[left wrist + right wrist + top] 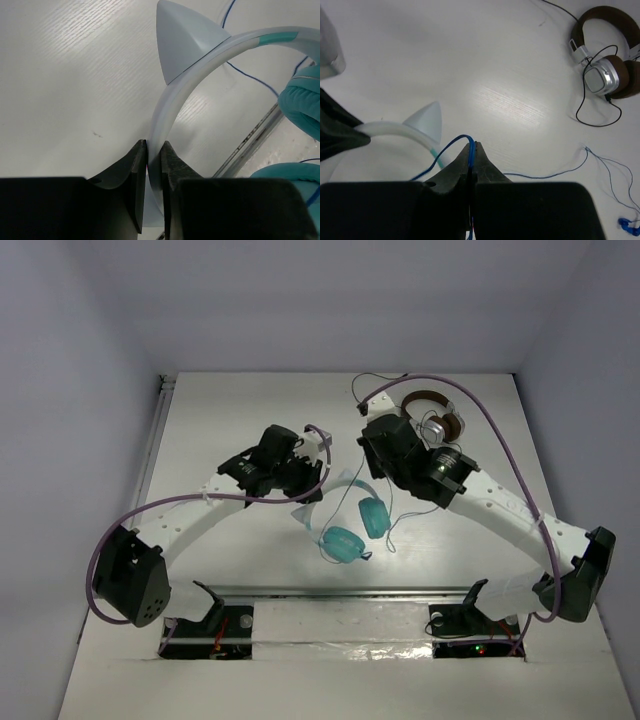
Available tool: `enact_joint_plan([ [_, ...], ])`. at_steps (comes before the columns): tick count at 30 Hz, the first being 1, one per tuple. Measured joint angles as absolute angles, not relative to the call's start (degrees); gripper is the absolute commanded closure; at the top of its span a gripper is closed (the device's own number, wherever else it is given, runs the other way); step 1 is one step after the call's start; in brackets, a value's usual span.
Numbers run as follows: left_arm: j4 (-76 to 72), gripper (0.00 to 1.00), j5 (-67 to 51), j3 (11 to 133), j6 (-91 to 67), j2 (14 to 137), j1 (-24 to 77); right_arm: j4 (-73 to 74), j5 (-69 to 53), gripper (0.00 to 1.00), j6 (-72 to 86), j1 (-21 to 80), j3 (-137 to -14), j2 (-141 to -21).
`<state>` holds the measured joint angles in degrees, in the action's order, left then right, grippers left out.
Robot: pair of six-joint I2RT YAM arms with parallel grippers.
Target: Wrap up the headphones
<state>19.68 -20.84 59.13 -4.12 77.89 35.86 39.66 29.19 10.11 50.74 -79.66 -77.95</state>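
The teal headphones (355, 528) hang at the table's middle, both ear cups (345, 543) low toward the near edge. My left gripper (154, 150) is shut on the white-and-light-blue headband (172, 107), which carries a pointed cat ear (180, 40). My right gripper (473, 147) is shut on the thin blue cable (447, 150), which loops over the fingertips. The headband (395, 131) also shows in the right wrist view, left of the gripper. More cable (555, 172) trails to the right across the table.
Brown-and-silver headphones (437, 418) with a dark cable (592, 117) lie at the back right, just behind my right arm. A metal rail (340, 591) runs along the table's near edge. A blue plug end (629, 225) lies at the right.
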Motion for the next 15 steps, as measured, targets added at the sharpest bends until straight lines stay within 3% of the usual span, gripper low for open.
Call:
enact_joint_plan([
  [15,16.67,1.00,-28.38,59.22,-5.65,75.79,27.46,28.53,28.97,1.00,13.56,47.81,-68.20,-67.92],
])
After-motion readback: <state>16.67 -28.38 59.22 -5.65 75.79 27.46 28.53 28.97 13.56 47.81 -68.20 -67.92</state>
